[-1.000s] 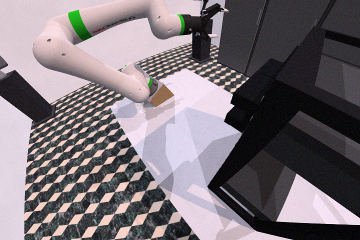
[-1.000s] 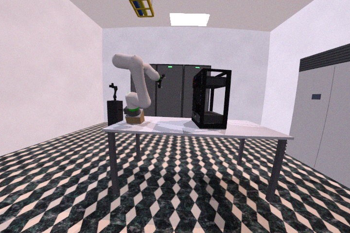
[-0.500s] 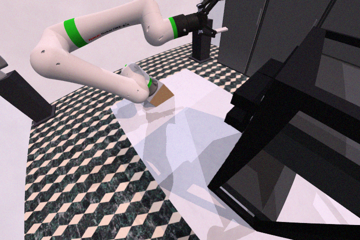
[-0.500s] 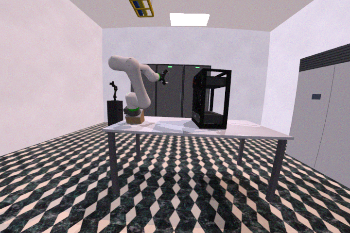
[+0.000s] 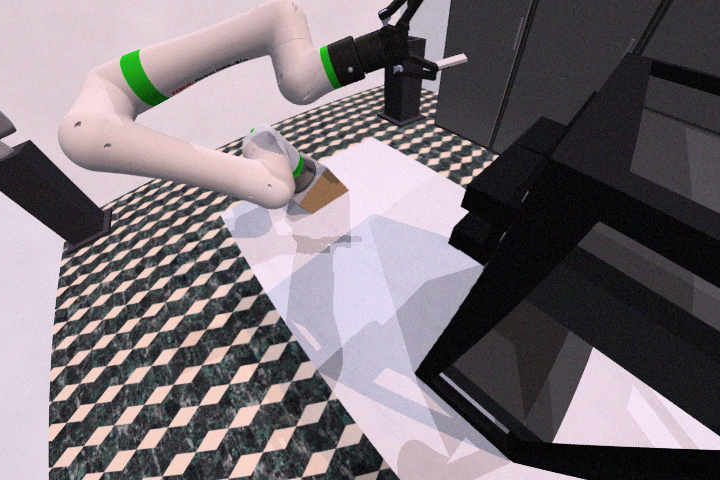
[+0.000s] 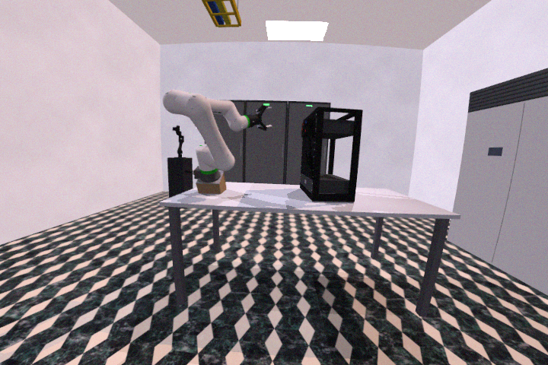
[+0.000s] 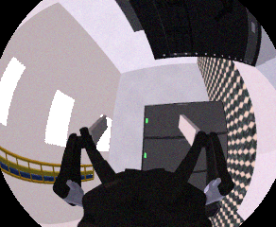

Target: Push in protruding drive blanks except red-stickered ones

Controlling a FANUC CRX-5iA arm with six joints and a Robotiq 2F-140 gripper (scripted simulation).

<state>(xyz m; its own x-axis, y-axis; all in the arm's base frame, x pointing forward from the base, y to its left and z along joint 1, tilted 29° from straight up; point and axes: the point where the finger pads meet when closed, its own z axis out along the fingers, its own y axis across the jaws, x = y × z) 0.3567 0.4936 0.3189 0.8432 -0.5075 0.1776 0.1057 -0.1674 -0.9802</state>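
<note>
The rack (image 5: 565, 169) (image 6: 358, 154) (image 7: 195, 28) stands upright on the white table (image 5: 366, 169) (image 6: 395, 206), right of centre in the exterior view; its long axis is vertical. Its front faces the left of that frame, toward the arm (image 5: 202, 62) (image 6: 212, 133). Two dark blocks (image 5: 514, 164) project there in the top view. The gripper (image 5: 423, 39) (image 6: 266, 116) (image 7: 143, 121), jaws wide and holding nothing, is apart from the rack. The floor (image 5: 174, 339) (image 6: 275, 275) (image 7: 242, 109) is patterned; dark cabinets (image 5: 485, 67) (image 6: 263, 146) (image 7: 185, 123) line the back wall (image 6: 283, 73).

Arm (image 5: 202, 62) (image 6: 210, 128): off-white, rounded links, bright green bands, small dark screw recesses, dark lettering. End effector (image 5: 392, 50) (image 6: 262, 119) (image 7: 143, 121): black linkages, pale pads (image 5: 451, 61) (image 7: 189, 129).
</note>
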